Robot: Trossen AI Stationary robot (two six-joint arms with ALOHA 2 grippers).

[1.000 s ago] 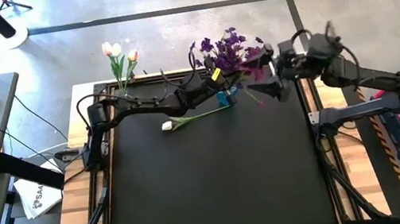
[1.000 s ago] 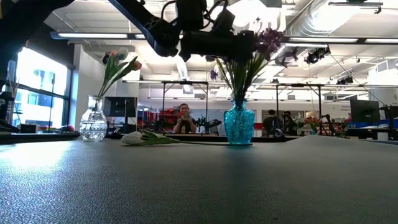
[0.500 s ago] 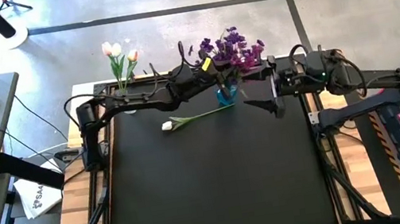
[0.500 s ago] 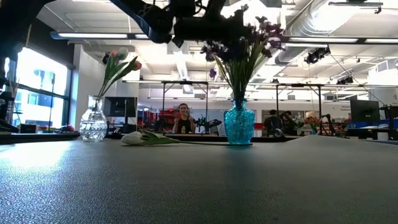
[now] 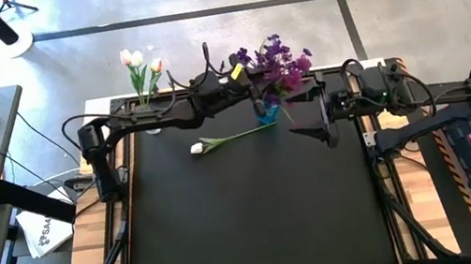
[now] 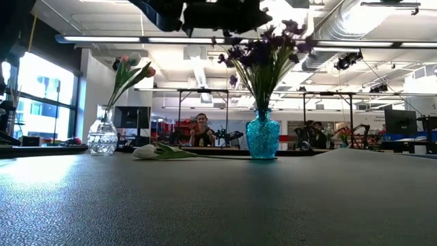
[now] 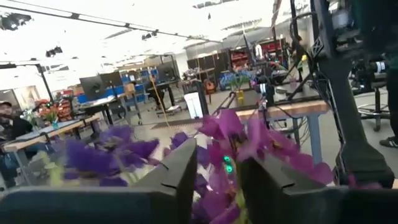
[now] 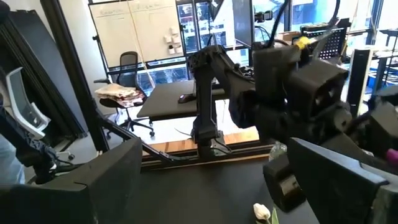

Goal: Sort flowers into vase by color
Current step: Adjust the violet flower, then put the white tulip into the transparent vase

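White tulip [image 5: 197,147] lying on black mat [image 5: 249,215], near blue vase [image 6: 262,135] of purple flowers [image 5: 276,61]. Above blooms, left gripper [image 5: 256,100], fingers slightly apart, gripping nothing. Right gripper [image 5: 308,113] spread wide beside. Clear vase [image 6: 102,134] of tulips [image 5: 138,64] far-left.

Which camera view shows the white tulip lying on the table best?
The high view: the white tulip shows whole, bud to stem, beside the blue vase. The low view shows it edge-on; the right wrist view catches only its bud.

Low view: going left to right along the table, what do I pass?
Clear vase with tulips → white tulip lying flat → blue vase holding purple flowers.
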